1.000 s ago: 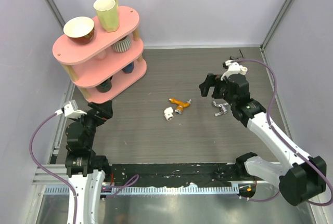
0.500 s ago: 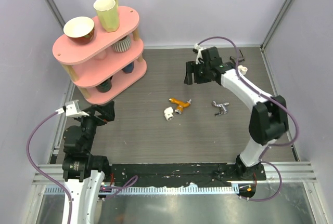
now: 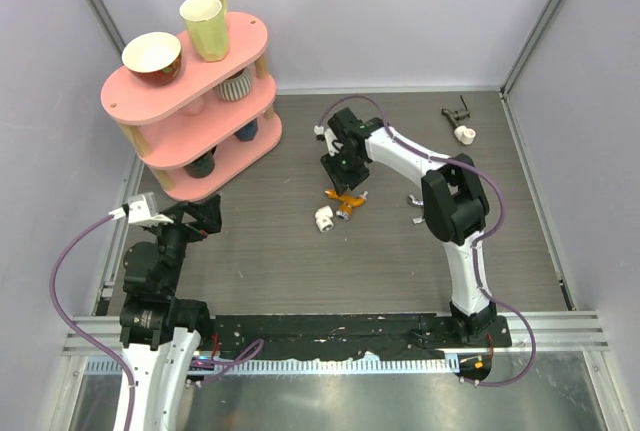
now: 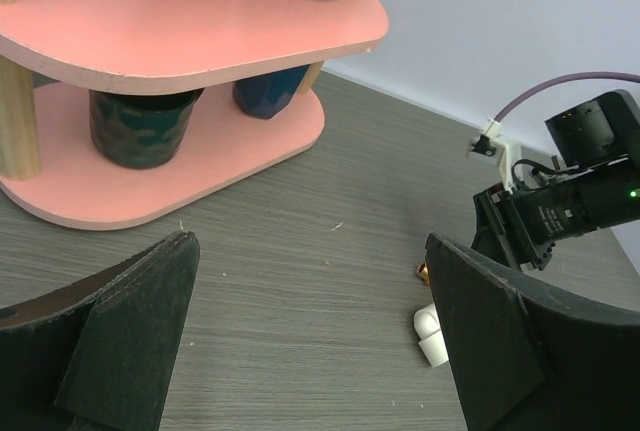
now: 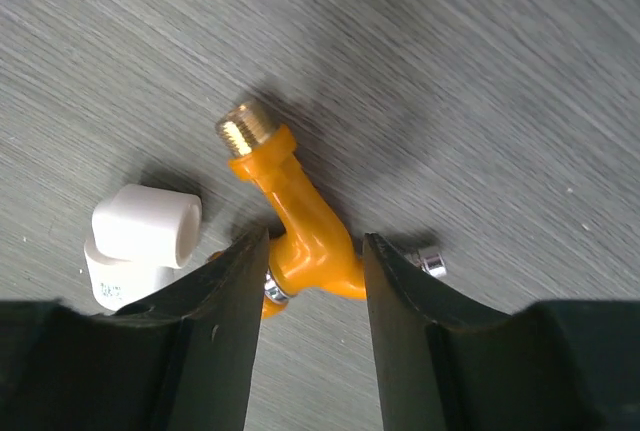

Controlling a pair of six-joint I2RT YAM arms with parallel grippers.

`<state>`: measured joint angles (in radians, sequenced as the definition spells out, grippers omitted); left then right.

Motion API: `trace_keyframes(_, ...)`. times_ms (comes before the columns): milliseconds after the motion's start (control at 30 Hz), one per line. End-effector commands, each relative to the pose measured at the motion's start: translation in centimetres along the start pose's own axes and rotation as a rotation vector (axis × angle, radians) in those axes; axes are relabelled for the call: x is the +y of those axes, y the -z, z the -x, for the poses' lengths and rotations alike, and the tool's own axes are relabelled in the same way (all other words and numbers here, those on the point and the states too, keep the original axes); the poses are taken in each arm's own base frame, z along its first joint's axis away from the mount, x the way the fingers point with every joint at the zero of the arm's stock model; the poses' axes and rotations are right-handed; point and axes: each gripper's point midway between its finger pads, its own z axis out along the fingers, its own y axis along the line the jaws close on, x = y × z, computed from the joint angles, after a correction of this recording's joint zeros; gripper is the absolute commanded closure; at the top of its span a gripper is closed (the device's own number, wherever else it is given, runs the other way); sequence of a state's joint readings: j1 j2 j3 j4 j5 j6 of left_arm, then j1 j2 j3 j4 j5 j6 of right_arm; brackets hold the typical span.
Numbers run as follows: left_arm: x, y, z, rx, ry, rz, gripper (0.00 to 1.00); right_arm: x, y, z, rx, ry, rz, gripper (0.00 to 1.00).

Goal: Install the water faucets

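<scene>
Right wrist: one orange tap (image 5: 305, 236) between right fingers (image 5: 420, 331) (grip unclear), one fitting (image 5: 140, 241); left fingers (image 4: 130, 321) wide, empty.

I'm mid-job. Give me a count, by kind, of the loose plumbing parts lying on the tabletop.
Orange tap: 1
White pipe fitting: 1
Silver metal tap piece: 1, partly hidden behind the right arm
Dark tap piece with white end: 1
Total: 4
</scene>
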<state>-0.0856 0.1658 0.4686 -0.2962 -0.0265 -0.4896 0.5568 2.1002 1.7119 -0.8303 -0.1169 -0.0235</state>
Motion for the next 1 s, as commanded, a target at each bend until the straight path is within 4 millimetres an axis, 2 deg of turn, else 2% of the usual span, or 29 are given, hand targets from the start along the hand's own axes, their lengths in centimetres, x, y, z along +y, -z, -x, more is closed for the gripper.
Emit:
trace_keyframes(0,-0.3,-0.3,1.0,-0.04,-0.008,-0.008,0.0,0.9,0.2,1.0,0.011,0.098,0.003,0.52)
trace_keyframes(167,-0.2,-0.4,0.9,-0.035,-0.008,-0.007,0.0,2.4,-1.4,0.3,0.051,0.153,0.017,0.52)
trace_keyframes(333,-0.4,-0.4,0.8,-0.032,-0.007,-0.013,0.0,2.0,-3.1,-0.1,0.085,0.178,-0.047,0.58)
trace_keyframes(400,-0.3,-0.4,0.8,-0.032,-0.007,-0.013,0.0,1.8,-3.3,-0.2,0.09,0.187,-0.072,0.63)
trace_keyframes(467,-0.4,-0.4,0.7,-0.03,-0.007,-0.015,0.0,1.8,-3.2,-0.2,0.091,0.183,-0.072,0.76)
trace_keyframes(600,-0.5,-0.5,0.6,-0.02,-0.009,-0.022,0.0,2.4,-1.5,0.3,0.051,0.171,-0.056,0.94)
trace_keyframes(633,-0.7,-0.5,0.5,-0.014,-0.009,-0.033,0.0,2.5,-0.5,0.7,0.027,0.163,-0.057,0.99)
trace_keyframes(700,-0.9,-0.7,0.6,-0.021,-0.004,-0.041,0.0,2.5,0.8,1.1,-0.002,0.139,-0.059,0.99)
trace_keyframes(733,-1.6,-0.8,0.2,0.002,0.003,-0.081,0.0,2.8,2.3,1.7,-0.039,0.106,-0.051,0.99)
trace_keyframes(800,-2.2,-1.1,0.4,-0.002,0.033,-0.105,0.0,2.8,3.8,2.6,-0.093,0.056,-0.037,0.99)
trace_keyframes(933,-3.8,-2.2,0.3,0.031,0.108,-0.162,0.0,2.2,7.8,4.5,-0.235,-0.153,-0.059,0.99)
trace_keyframes(967,-4.5,-2.6,0.3,0.042,0.121,-0.191,0.0,2.5,9.4,5.1,-0.286,-0.23,-0.049,0.99)
